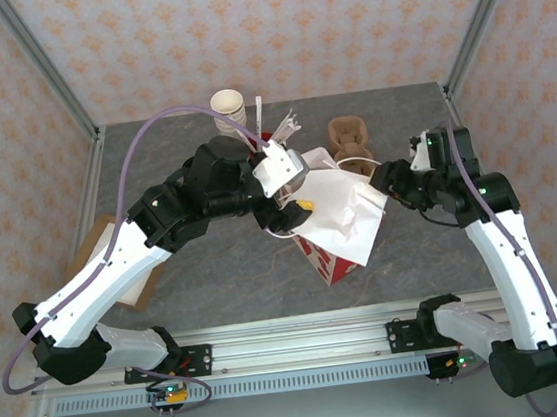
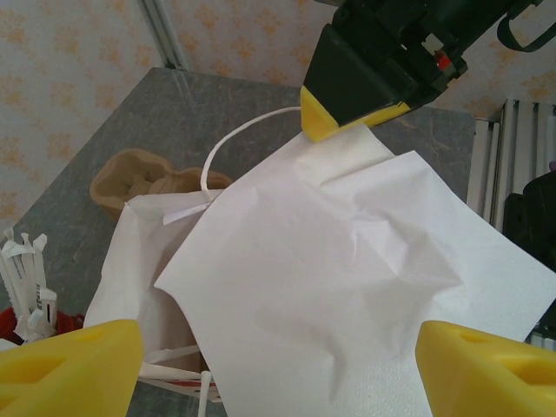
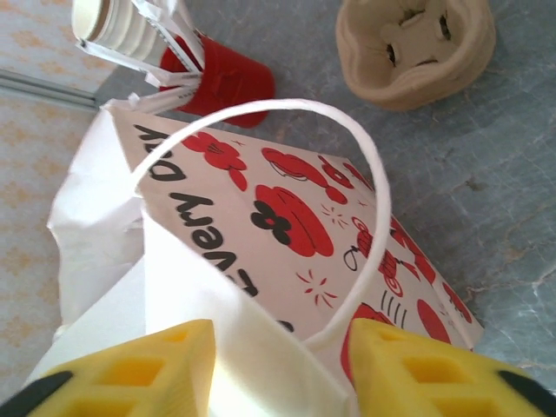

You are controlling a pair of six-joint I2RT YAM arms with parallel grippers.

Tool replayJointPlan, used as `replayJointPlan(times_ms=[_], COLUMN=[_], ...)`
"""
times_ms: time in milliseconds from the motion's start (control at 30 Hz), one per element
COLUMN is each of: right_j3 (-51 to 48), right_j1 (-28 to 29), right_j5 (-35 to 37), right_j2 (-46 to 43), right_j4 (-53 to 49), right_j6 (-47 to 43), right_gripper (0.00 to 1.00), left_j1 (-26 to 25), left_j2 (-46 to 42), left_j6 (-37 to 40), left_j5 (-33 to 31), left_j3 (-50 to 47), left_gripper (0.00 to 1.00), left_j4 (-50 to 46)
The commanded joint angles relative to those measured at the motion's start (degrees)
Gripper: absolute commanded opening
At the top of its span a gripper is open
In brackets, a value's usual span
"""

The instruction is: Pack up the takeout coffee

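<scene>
Left hand (image 2: 287,369) is being held high over a white sheet of paper (image 2: 347,261), its fingers wide apart and nothing gripped between them. That sheet is lying across the printed paper bag (image 3: 330,226) at the middle of the counter (image 1: 216,276). Right hand (image 3: 278,369) is being held at the bag's rim, right of centre in the top view. The rim and the white loop handle (image 3: 375,174) are sitting between its fingers, and whether they are being pressed shut on the paper cannot be told. Where the takeout coffee is sitting cannot be told either; it is being judged, as a guess only, to be inside the bag under the sheet. The stack of lidless cups (image 1: 228,103) and the moulded cup carrier (image 1: 349,140) are standing behind the bag, toward the upper centre, apart from both hands. The step in hand is being read as the bagging itself, with the mouth being managed by both hands. For the next move, the rim is likely needing to be steadied by the right hand while the sheet is being tucked or cleared by the left, gently, since thin paper is easily torn.
</scene>
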Motion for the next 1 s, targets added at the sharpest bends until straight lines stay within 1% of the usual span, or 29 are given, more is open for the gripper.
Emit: replayJointPlan(times_ms=[0,100,267,367,533,633,800,967], right_j3=[1.7,2.1,2.3,3.5,7.6,10.4,12.2,11.6], right_j1=[-0.2,-0.2,-0.2,-0.3,-0.2,-0.2,-0.2,-0.2], right_j5=[-0.5,-0.6,-1.3,-1.9,-3.3,-4.0,-6.4,-2.3], right_j2=[-1.3,-1.7,-2.2,-2.4,-2.5,-2.3,-1.6,-0.9], right_j4=[1.3,0.7,0.6,0.3,0.1,0.6,3.6,-0.6], right_j6=[0.6,0.2,-0.4,-0.8,-1.5,-1.7,-0.7,-2.8], right_gripper=[0.37,0.31,0.12,0.05,0.02,0.02,0.03,0.03], left_j1=[0.3,0.2,0.3,0.3,0.3,0.3,0.3,0.3], left_j2=[-1.3,-1.1,-0.9,-0.7,-0.9,-1.2,-1.5,-0.5], left_j6=[-0.5,-0.5,-0.3,-0.8,-2.8,-3.4,-4.2,-4.7], left_j5=[-0.6,-0.6,-0.7,-1.1,-2.7,-4.1,-6.0,-7.2], left_j3=[-0.5,-0.5,-0.7,-0.7,-0.7,-0.7,-0.8,-0.7], left_gripper=[0.83,0.83,0.82,0.82,0.82,0.81,0.81,0.81], left_j4=[1.4,1.3,1.3,1.2,1.8,1.9,2.1,1.7])
